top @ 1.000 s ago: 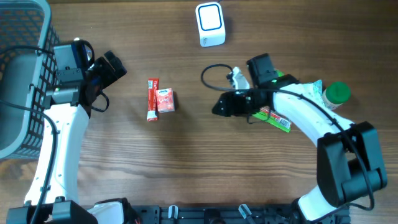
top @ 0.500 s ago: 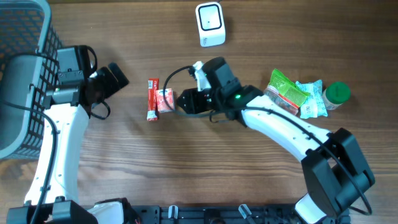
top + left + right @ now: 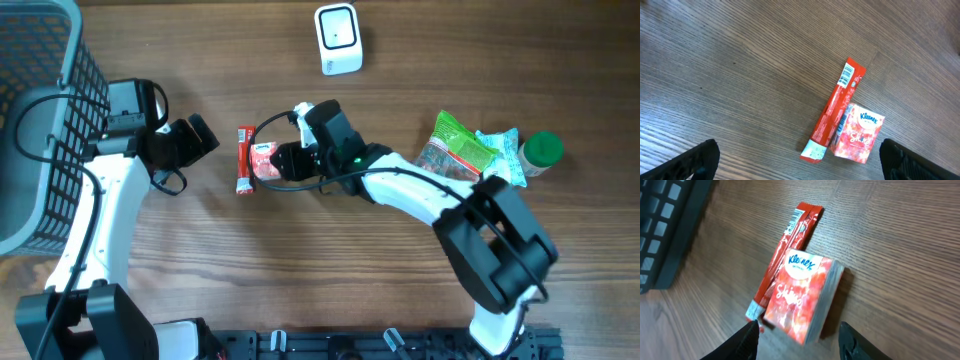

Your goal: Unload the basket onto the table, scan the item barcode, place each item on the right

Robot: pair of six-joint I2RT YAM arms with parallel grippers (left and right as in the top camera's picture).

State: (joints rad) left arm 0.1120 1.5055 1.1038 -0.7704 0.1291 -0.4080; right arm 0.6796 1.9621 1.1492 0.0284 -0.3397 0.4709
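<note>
1. Plainly, the right gripper (image 3: 799,339) has its jaws partly spread and clasps nothing. In its wrist view one dark fingertip (image 3: 747,339) stands on either side of the near end of the tissue pack (image 3: 802,297), with a sliver of wood showing at each side.
2. Taking 12 o'clock as the top of the overhead view, the tissue pack lies flat on the wooden table (image 3: 330,270), near the middle. The right gripper comes at it from 3 o'clock.
3. A red stick packet (image 3: 836,111) lies along the pack's 9 o'clock side, touching it, with its length running from 12 to 6 o'clock. A barcode (image 3: 845,77) is printed at its 12 o'clock end, and its white tip points to 6 o'clock.
4. The left gripper (image 3: 203,136) has its jaws spread wide and holds nothing. It sits at 9 o'clock from the stick packet, near it but apart. Its wrist view shows both red items lying on the wood ahead, between its two fingers.
5. A white scanner (image 3: 338,38) stands at 1 o'clock from the tissue pack, well apart from it, by the far edge.
6. At 3 o'clock, beyond the right arm, a green packet (image 3: 460,148), a pale blue packet (image 3: 503,158) and a green-capped bottle (image 3: 543,150) sit bunched together.
7. A grey wire basket (image 3: 40,120) fills the corner at 9 to 10 o'clock, behind the left arm.
</note>
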